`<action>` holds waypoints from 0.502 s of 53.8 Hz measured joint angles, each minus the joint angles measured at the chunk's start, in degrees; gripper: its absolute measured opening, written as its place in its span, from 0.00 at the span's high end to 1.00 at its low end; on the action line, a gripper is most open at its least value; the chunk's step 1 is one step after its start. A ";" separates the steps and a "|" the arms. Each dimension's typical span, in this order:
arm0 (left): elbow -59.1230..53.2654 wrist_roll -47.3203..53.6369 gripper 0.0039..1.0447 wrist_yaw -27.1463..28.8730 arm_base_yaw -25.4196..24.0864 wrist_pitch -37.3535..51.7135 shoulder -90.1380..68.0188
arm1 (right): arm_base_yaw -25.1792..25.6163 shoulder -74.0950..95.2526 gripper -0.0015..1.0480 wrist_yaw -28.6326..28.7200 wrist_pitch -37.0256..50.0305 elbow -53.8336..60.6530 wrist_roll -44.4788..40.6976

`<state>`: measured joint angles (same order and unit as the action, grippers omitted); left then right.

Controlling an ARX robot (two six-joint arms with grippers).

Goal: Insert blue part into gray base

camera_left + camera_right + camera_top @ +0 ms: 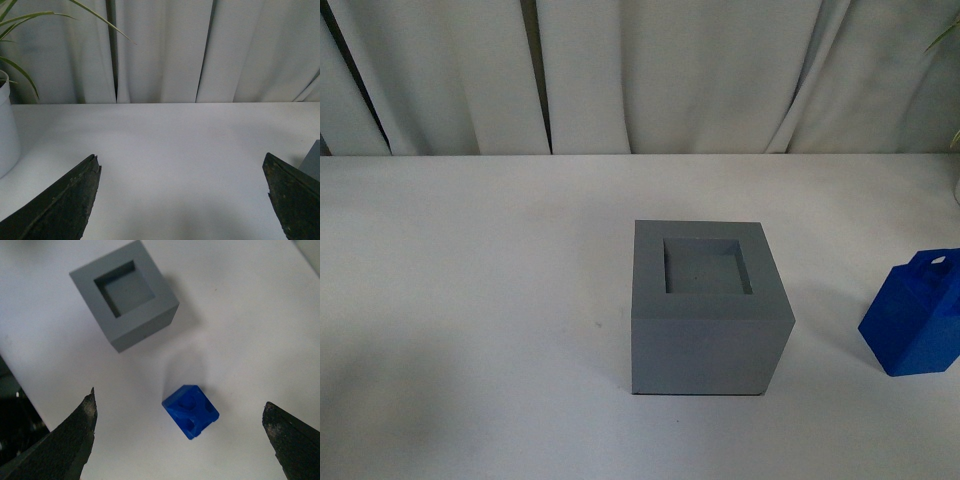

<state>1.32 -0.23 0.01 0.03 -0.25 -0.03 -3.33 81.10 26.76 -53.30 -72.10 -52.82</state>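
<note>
1. Blue part [918, 318] upright on bench [470, 320]; long axis vertical, tapered end and loop handle on top.
2. Turned so a vertical edge faces the front camera, with two side faces showing; cut off by the right edge of the front view.
3. Right of base [708, 310], well apart from it, not touching.
4. Base flat on bench near the middle of the front view, sides roughly square to the camera. Square recess faces straight up, with its floor visible and thick walls all round.
5. Right wrist view looks down on both. Blue part [191, 411] seen top-on, with dark round openings in its sloped top faces. Base [125, 295] lies apart from it, recess open toward the camera.
6. Right fingers [60, 450] spread wide, holding nothing. Blue part shows in the gap between them, down on the bench and untouched.
7. Left fingers [65, 210] also spread wide, with only bare bench between them.
8. Left wrist view: a sliver of base [313, 161] at the frame edge just past one finger. White pot [7, 135] with long green leaves [30, 20] at the opposite edge.
9. Pale curtain [670, 70] hangs in folds behind the far edge of the bench.
</note>
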 joint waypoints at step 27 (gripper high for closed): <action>0.00 0.00 0.06 -0.02 0.00 -0.02 0.00 | -3.08 16.68 0.07 -15.91 -13.07 -13.03 -20.31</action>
<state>1.32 -0.23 -0.01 0.03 -0.27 -0.03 -6.42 97.78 10.85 -66.37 -85.12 -73.12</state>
